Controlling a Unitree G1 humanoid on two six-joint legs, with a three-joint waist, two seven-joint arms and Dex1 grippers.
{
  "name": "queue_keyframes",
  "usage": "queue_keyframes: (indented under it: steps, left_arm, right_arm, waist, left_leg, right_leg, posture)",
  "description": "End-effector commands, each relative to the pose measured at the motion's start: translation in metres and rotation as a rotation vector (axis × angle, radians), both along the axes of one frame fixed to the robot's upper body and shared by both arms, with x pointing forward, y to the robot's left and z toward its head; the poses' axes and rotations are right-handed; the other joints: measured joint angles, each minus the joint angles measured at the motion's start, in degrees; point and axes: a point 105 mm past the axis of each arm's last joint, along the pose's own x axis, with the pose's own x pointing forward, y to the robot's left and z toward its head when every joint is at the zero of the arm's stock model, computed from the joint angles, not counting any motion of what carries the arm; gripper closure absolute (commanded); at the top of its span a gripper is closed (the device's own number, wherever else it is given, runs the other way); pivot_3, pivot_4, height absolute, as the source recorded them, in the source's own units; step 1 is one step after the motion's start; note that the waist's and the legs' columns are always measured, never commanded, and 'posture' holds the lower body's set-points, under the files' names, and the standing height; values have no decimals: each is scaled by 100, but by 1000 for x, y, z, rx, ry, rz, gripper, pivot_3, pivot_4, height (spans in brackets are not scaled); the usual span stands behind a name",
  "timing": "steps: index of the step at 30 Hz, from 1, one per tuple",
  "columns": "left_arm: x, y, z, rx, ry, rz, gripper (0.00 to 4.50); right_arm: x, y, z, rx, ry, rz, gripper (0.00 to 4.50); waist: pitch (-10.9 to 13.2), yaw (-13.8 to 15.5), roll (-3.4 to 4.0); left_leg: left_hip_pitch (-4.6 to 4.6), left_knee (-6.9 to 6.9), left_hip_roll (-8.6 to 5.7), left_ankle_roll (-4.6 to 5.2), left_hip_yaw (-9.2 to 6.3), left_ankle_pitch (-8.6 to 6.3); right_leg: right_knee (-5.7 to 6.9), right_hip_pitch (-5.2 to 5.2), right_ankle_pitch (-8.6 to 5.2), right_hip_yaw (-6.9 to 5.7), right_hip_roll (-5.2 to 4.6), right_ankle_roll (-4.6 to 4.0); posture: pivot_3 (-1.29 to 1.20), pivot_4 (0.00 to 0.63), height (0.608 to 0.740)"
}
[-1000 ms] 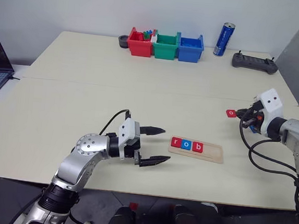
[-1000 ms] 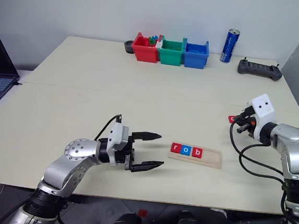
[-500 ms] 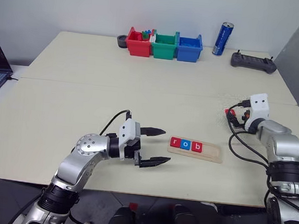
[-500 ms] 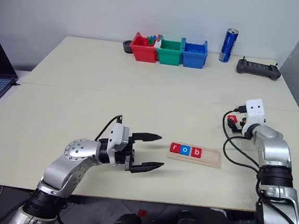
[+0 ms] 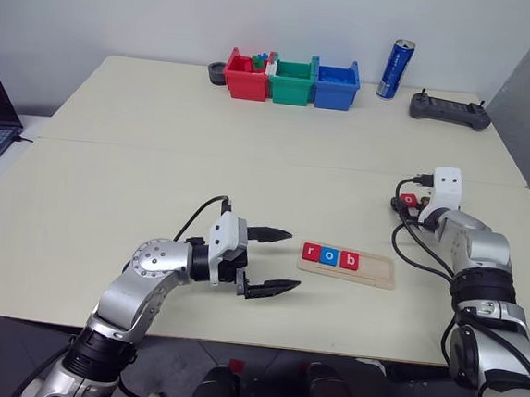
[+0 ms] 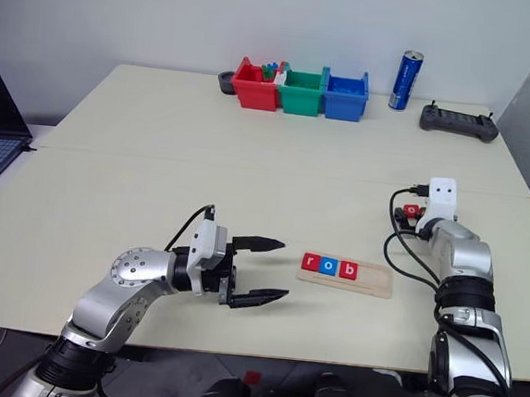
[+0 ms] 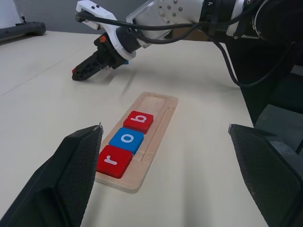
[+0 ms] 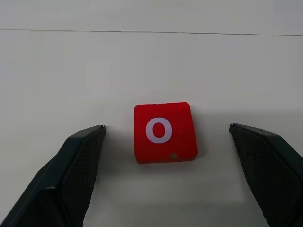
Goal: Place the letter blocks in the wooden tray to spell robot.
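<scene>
Where the right arm reaches forward over the pale table [image 5: 158, 152], its gripper [image 8: 165, 135] points ahead and slightly down, the two black fingers [image 8: 78, 165] spread wide with a red tile [image 8: 164, 132] lying on the table between them, touching neither. Tile: flat, square, rounded corners, matte red, white lowercase "o". A small white box sits atop that wrist, with black cables looping beside it.

Left arm: bent at the elbow, silver-grey shell, forearm lying low over the table's near part. Left gripper [image 5: 274, 260] level, pointing toward the tray [image 5: 377, 271]; its tapered black fingers stand wide apart and hold nothing. Finger pads [image 7: 78, 170] finely cross-hatched.

Tray: long, narrow strip of pale wood, rounded corners, shallow groove down the middle, lying flat just beyond the left fingertips and well apart from the loose "o" tile.

Tiles in the groove, side by side and touching:
- red "r" [image 7: 113, 161], at the end nearest the left gripper
- blue "o" [image 7: 126, 140]
- red "b" [image 7: 139, 121]

Remainder of the groove bare wood.

Far edge of the table: red bin [image 5: 246, 76], green bin [image 5: 293, 80] and blue bin [image 5: 337, 84] in a row, glossy plastic; blue can [image 5: 396, 69] upright; dark controller [image 5: 450, 110] lying flat.
</scene>
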Motion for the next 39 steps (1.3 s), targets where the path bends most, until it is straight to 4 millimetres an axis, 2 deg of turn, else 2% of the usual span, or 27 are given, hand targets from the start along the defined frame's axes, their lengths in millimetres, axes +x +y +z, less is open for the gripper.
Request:
queue_keyframes:
  steps: [1,8,11,14,18,21,25,28,34,39]
  left_arm:
    - [-2,1,7,-9,-40,-8,0]
    - [-2,1,6,-9,-41,-10,0]
    - [-1,1,6,-10,-42,-11,0]
    - [-2,1,6,-11,-41,-12,0]
    - [-3,2,4,-9,-37,-12,0]
    - [-4,2,3,-10,-33,-13,0]
    - [-4,2,2,-11,-31,-23,0]
    - [-3,-1,2,-12,-32,-35,0]
    - [-2,-3,4,-14,-34,-47,0]
    - [-3,-3,4,-13,-35,-51,0]
  right_arm:
    - [4,1,10,28,-34,-11,530]
    - [3,2,12,11,-45,2,3020]
    - [1,3,16,-11,-54,25,3047]
    - [-11,7,31,-41,-67,108,3047]
    - [-44,9,53,-103,-58,262,3047]
    - [-73,14,56,-135,-2,379,3047]
    - [-122,24,43,-240,115,644,3047]
    - [-145,15,26,-336,182,774,3047]
    - [-156,-1,12,-399,218,875,3047]
    - [-154,-8,0,-435,241,912,3047]
  waist:
    - [0,-1,0]
    - [0,-25,1]
    - [0,-26,1]
    - [1,-23,3]
    - [3,25,7]
    - [2,26,7]
    - [3,53,7]
    - [3,56,5]
    - [4,5,4]
    - [5,26,2]
  left_leg:
    - [0,0,0,0,0,0]
    - [1,0,2,0,0,0]
    - [1,0,2,0,0,0]
    - [0,-1,2,0,-2,0]
    - [-9,-1,-2,0,-7,0]
    - [-11,-1,-2,0,-10,0]
    - [-10,-2,0,1,-13,-1]
    - [-10,-1,0,1,-9,-1]
    - [3,1,7,1,11,0]
    - [0,5,6,0,8,0]
  right_leg:
    - [0,0,0,0,0,0]
    - [1,0,0,1,3,0]
    - [1,0,0,1,3,0]
    - [1,-1,0,1,3,0]
    - [-2,-3,0,-1,0,1]
    - [-6,-2,-1,-4,-1,1]
    - [-10,0,-2,-8,1,2]
    - [-15,3,-3,-7,2,4]
    - [-16,4,-3,4,5,5]
    - [-15,4,-2,4,4,4]
  posture:
    - [0,150,740]
    - [0,150,740]
    - [0,150,740]
    - [0,150,740]
    - [0,150,740]
    - [0,150,740]
    - [0,150,740]
    - [0,150,740]
    - [0,150,740]
    - [0,150,740]
